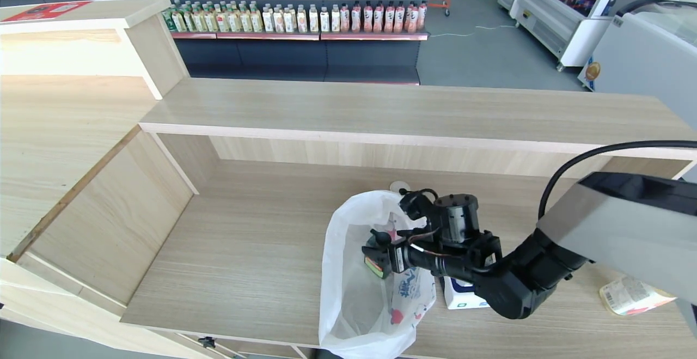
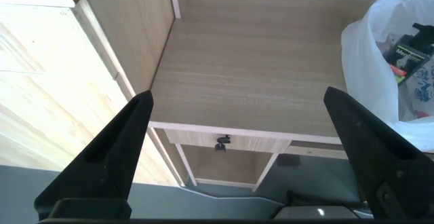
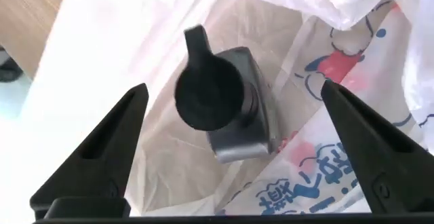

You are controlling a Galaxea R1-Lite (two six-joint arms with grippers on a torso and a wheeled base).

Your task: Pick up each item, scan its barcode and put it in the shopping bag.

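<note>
The right jaws stand wide apart and released, low in the mouth of the white shopping bag (image 1: 348, 293). Straight beneath them, in the gap between the two, a dark grey item with a round black cap (image 3: 217, 98) lies on the bag's plastic, touching neither jaw. Just behind those jaws, outside the bag, a white box (image 1: 457, 296) sits on the pale wood-grain desk (image 1: 245, 261), partly hidden by the right arm (image 1: 517, 283). Farther back the same way, a pale labelled bottle or packet (image 1: 631, 295) lies on its side. Beyond the jaws, past the bag, a small white disc (image 1: 400, 186) rests at the foot of the desk's raised ledge (image 1: 414, 111). The left jaws are likewise spread and grasp nothing, hanging above the desk's front edge with the bag well off to one side and a small black lock (image 2: 221, 143) below them. Behind the ledge are a grey floor (image 1: 479, 54), a shelf of bottled drinks (image 1: 294, 18) and white glass-fronted coolers (image 1: 550, 16).
</note>
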